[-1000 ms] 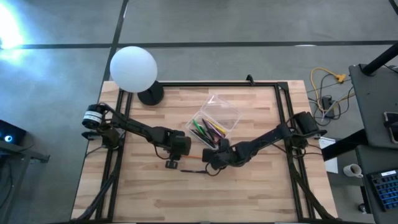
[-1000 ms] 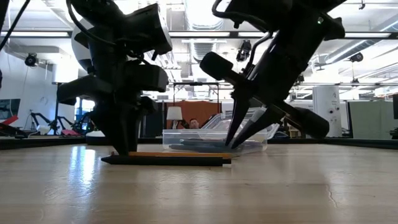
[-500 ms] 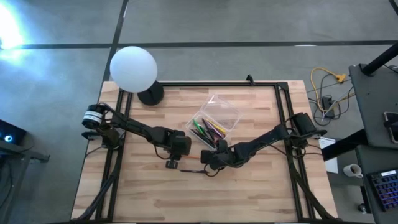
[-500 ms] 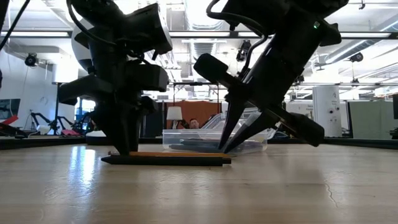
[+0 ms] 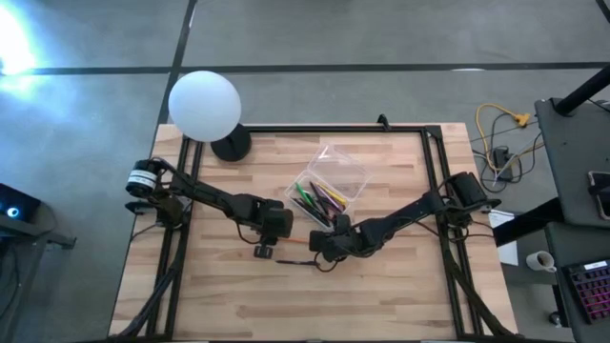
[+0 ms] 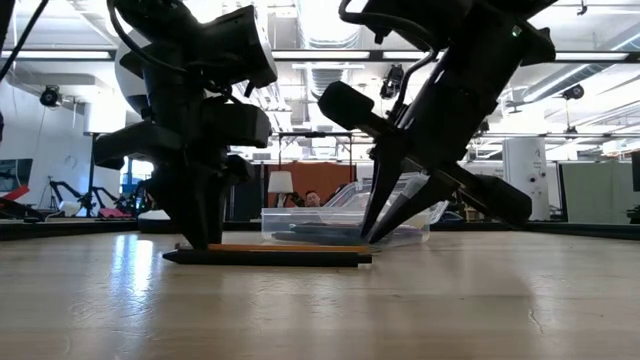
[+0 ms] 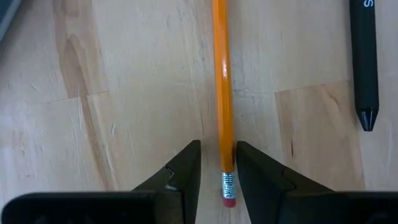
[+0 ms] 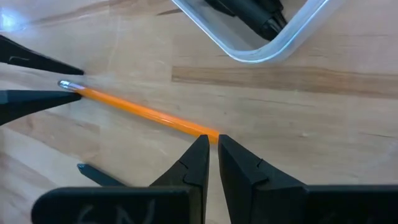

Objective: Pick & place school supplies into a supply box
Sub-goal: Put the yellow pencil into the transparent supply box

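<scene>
two pieces lay loose near the bench's middle, toward its front edge: a dark pen (image 7: 364,62) and, just behind it, an orange pencil (image 7: 222,93), both running left to right. the left gripper (image 7: 217,165) stood over the pencil's eraser end, fingers parted either side of it, not clenched. the right gripper (image 8: 213,155) stood at the pencil's other end, fingers almost together, grasping nothing i could make out. farther back sat the supply box (image 5: 333,183), already holding several pens.
</scene>
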